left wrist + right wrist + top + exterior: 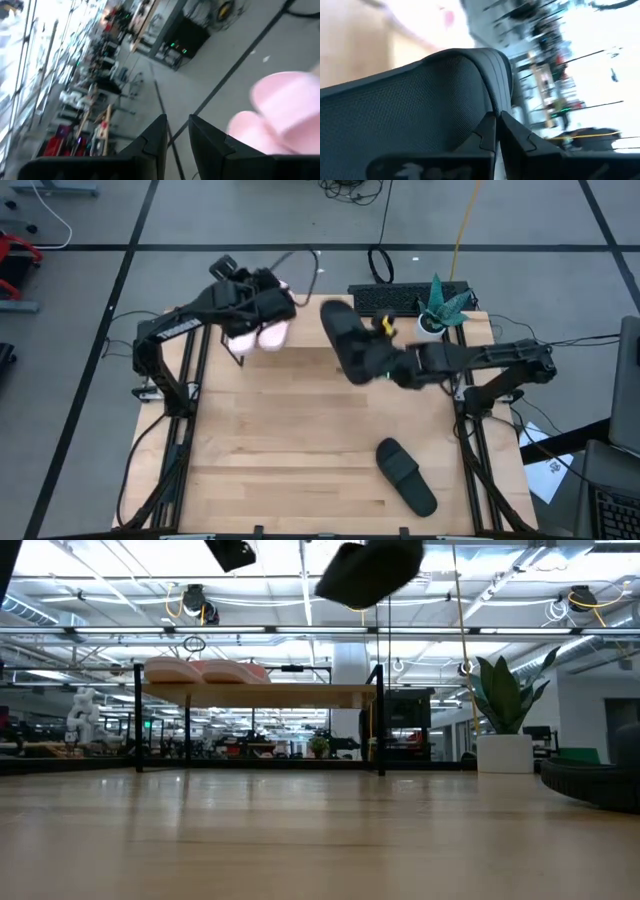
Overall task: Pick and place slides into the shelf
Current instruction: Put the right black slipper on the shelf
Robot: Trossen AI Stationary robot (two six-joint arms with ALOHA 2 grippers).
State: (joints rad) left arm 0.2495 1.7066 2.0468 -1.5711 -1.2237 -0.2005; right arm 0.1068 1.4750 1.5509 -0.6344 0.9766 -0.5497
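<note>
Two pale pink slides [205,671] lie side by side on the left part of the shelf [290,695], a light-wood top on thin black legs at the table's far edge; they also show in the high view [262,333]. My left gripper [270,305] hovers just above and beyond them, open and empty [178,137]. My right gripper [388,367] is shut on a black slide [345,340], held high in the air [370,570] to the right of the pink pair. The other black slide [405,476] lies flat on the table's near right part. My right gripper pinches a thin edge [492,107] of the black slide's textured upper between its two fingers [487,132], at the slide's end nearer the table's right side [375,370]. The arm comes in from the right. The slide is lifted clear and reaches toward the far edge.
A potted plant [440,310] in a white pot stands at the table's far right corner [505,715]. A black keyboard [400,298] lies beyond the far edge. The shelf's right half [330,692] bears nothing. Bare wood spans the table's middle [300,430].
</note>
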